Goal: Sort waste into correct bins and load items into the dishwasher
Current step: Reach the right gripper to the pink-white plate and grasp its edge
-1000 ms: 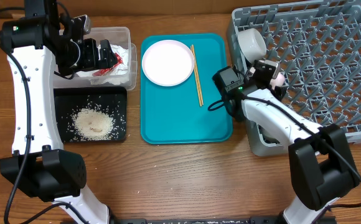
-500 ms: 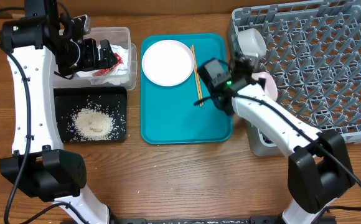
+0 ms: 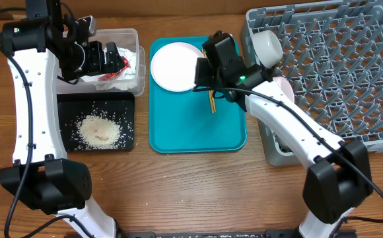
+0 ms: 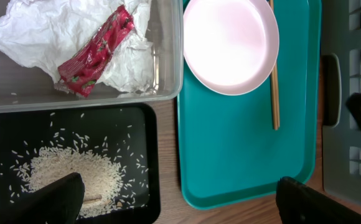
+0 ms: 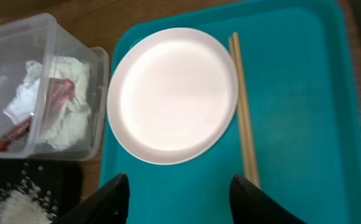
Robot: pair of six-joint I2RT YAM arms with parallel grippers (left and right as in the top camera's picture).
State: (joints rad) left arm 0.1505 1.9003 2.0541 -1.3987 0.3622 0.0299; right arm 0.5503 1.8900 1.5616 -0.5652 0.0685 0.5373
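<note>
My right gripper (image 5: 180, 202) hangs open and empty over the teal tray (image 3: 198, 125), just to the right of the round white plate (image 5: 174, 93). In the overhead view the right gripper (image 3: 205, 71) covers the plate's (image 3: 173, 66) right rim. The chopsticks (image 5: 243, 118) lie beside the plate, parallel, near my right finger. My left gripper (image 4: 180, 205) is wide open with nothing in it, and in the overhead view the left gripper (image 3: 109, 58) is above the clear tub (image 3: 129, 36). The tub holds the red wrapper (image 4: 96, 53) and the napkin (image 4: 37, 34). Rice (image 4: 68, 177) lies in the black tray (image 3: 129, 135).
The grey dish rack (image 3: 337, 73) fills the right side of the table. A white bowl (image 3: 267, 46) sits at its left corner and a second bowl (image 3: 285, 89) leans at its left edge. The right arm crosses the gap between rack and tray.
My right gripper has left the bowl at the rack's left edge and swung left and up over the teal tray, beside the plate. The left arm has not moved.
</note>
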